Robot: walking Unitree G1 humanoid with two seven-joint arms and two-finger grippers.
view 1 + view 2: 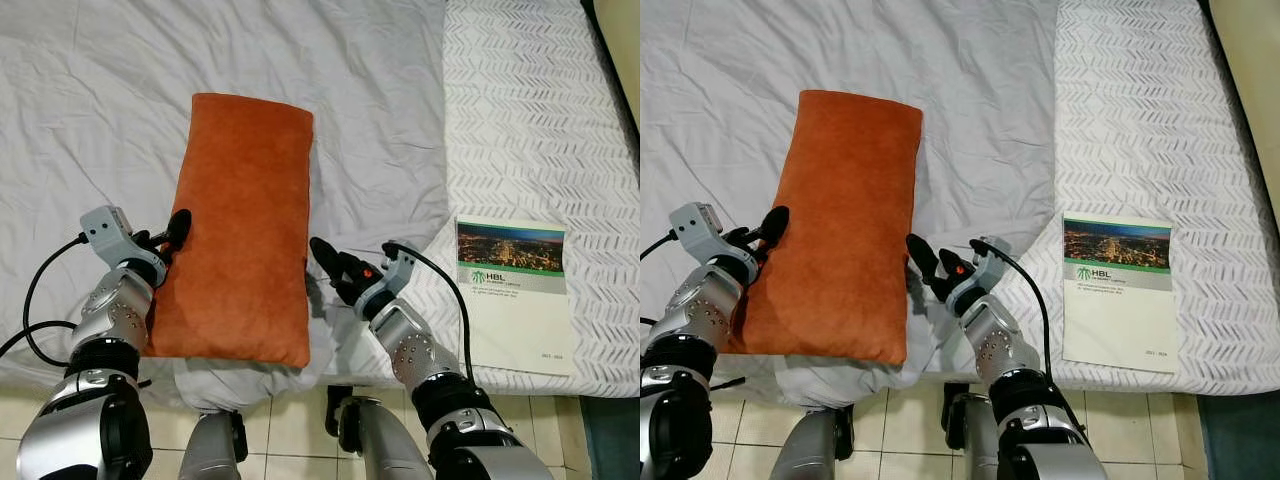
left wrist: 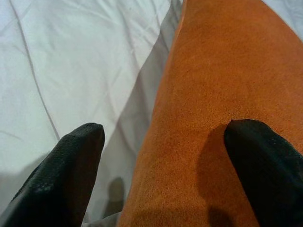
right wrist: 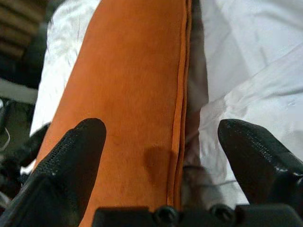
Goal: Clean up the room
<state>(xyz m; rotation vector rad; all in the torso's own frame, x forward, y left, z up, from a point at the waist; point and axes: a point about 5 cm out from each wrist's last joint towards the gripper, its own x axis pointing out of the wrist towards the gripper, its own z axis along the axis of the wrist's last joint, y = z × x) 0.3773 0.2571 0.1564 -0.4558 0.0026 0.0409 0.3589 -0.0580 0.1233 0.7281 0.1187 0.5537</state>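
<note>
At the bottom of the frame, tiled floor (image 1: 290, 420) showed, partly hidden by the robot's body. Left of centre, the orange pillow (image 1: 243, 230) lay on the grey sheet (image 1: 380, 90). The left gripper (image 1: 172, 236) and right gripper (image 1: 327, 262) stood spread wide at its long edges, each straddling one. At right lay a booklet (image 1: 518, 295) on the patterned mattress (image 1: 530, 110).

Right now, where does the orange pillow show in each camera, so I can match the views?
Left eye: orange pillow left of centre on the grey sheet.
Right eye: further left, same pose.
Left wrist: its long edge runs between the left gripper fingers.
Right wrist: its seamed edge sits between the right gripper fingers.
Shared landmark: the grey sheet.
</note>
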